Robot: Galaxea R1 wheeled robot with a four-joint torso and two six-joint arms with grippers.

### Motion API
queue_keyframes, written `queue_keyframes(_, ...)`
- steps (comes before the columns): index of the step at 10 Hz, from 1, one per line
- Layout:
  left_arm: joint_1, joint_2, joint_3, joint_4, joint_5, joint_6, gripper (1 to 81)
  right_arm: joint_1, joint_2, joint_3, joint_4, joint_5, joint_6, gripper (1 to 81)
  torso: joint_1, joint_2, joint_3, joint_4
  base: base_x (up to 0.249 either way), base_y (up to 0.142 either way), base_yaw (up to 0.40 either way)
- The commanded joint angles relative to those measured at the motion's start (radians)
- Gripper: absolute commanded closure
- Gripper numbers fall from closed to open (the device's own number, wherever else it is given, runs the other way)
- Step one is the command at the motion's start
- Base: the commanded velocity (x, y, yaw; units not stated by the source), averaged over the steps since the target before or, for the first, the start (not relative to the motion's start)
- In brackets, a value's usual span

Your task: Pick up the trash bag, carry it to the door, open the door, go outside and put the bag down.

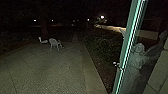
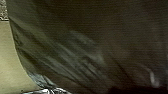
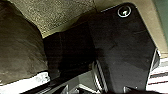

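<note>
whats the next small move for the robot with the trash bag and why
Probably a short, slow roll straight forward: the paving stretches ahead, while the green door edge stands off to the right with a statue close by it. Slow seems wise, since the dark trash bag looms large in both wrist views.

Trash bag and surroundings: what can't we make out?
- Contents of the trash bag, left wrist view: hidden by its dark film.
- Its full outline, left wrist view: cut off by the edges.
- Pale shape beside the chair, head view: too small to identify.
- Base of the statue, head view: cut off by the edge.
</note>
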Motion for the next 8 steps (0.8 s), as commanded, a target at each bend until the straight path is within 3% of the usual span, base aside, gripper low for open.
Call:
queue_keyframes(1,-0.058,-0.003,0.0,-0.005,0.058,0.002,81.1,0.048,0.007,0.007,0.002,-0.05,-0.003,1.0,0.0,0.0,0.0,0.0,0.078,0.0,0.0)
queue_keyframes(8,-0.058,-0.002,0.0,-0.005,0.058,0.002,81.1,0.047,0.007,0.007,0.002,-0.048,-0.003,1.0,-0.001,0.0,0.0,0.0,0.078,0.0,0.0)
